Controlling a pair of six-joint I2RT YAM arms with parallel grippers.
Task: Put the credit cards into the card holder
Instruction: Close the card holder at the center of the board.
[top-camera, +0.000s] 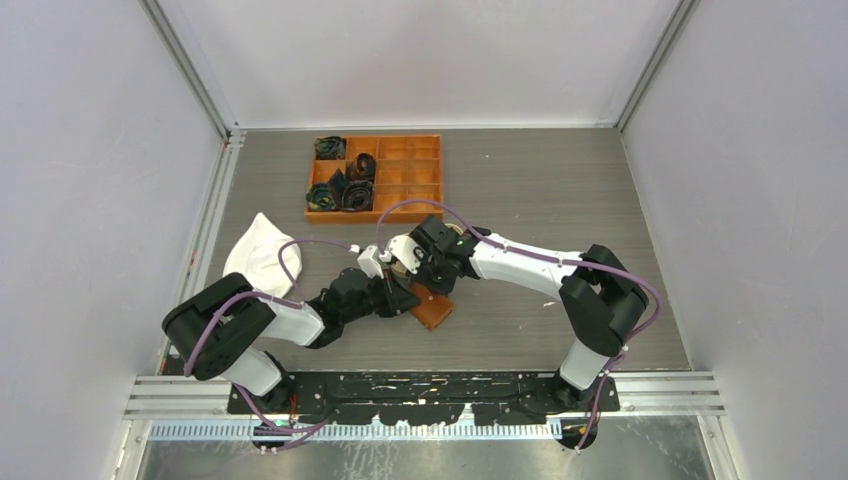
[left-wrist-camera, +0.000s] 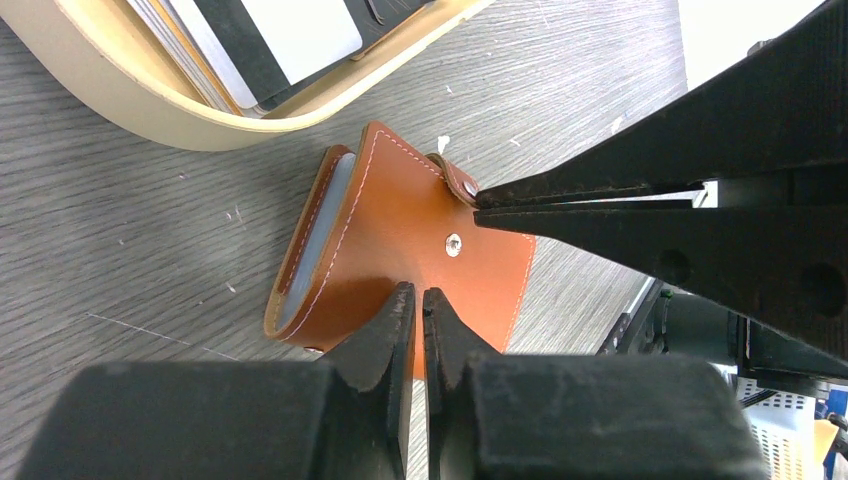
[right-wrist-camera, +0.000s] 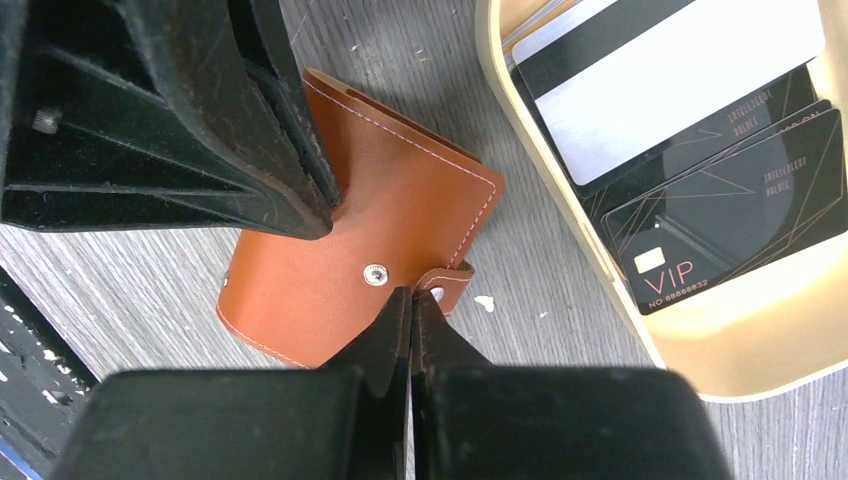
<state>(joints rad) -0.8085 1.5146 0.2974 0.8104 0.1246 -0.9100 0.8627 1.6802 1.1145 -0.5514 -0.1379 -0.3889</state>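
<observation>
Pinching the card holder (left-wrist-camera: 400, 235), left jaws clamp its edge; right jaws clamp its snap tab (right-wrist-camera: 450, 281).

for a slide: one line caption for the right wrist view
Right gripper shut at the card holder's snap tab, left gripper clamping its cover, credit cards in tray

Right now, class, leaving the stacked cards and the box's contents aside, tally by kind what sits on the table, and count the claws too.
Brown card holder: 1
Beige tray: 1
Orange compartmented box: 1
White cloth: 1
Claws: 2, the left claw and the right claw
Total: 6
</observation>
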